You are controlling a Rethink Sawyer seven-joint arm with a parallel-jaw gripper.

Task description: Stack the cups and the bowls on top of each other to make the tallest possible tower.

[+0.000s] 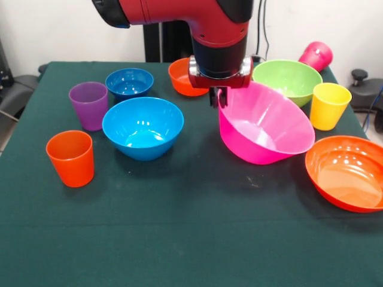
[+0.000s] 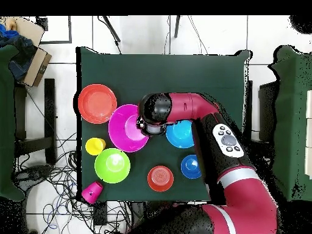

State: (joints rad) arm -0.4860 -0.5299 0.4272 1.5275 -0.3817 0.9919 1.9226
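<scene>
My gripper (image 1: 218,98) is shut on the rim of the very large pink bowl (image 1: 263,125), which hangs tilted with its opening facing up and right; in the overhead view the gripper (image 2: 146,126) is at the bowl's (image 2: 127,128) right rim. The medium blue bowl (image 1: 142,127) sits left of it, with the small blue bowl (image 1: 129,82) and small orange bowl (image 1: 182,76) behind. The lime green bowl (image 1: 287,78) is behind the pink one and the large orange bowl (image 1: 347,172) is at the right. The purple cup (image 1: 88,104) and orange cup (image 1: 72,157) stand upright at the left, the yellow cup (image 1: 329,104) at the right. The magenta cup (image 1: 316,55) lies tipped at the far right corner.
Everything but the held pink bowl rests on a dark green tablecloth (image 1: 179,239). The large orange bowl reaches the table's right edge. In the overhead view my arm (image 2: 207,122) hides the purple and orange cups. Chairs and cables surround the table.
</scene>
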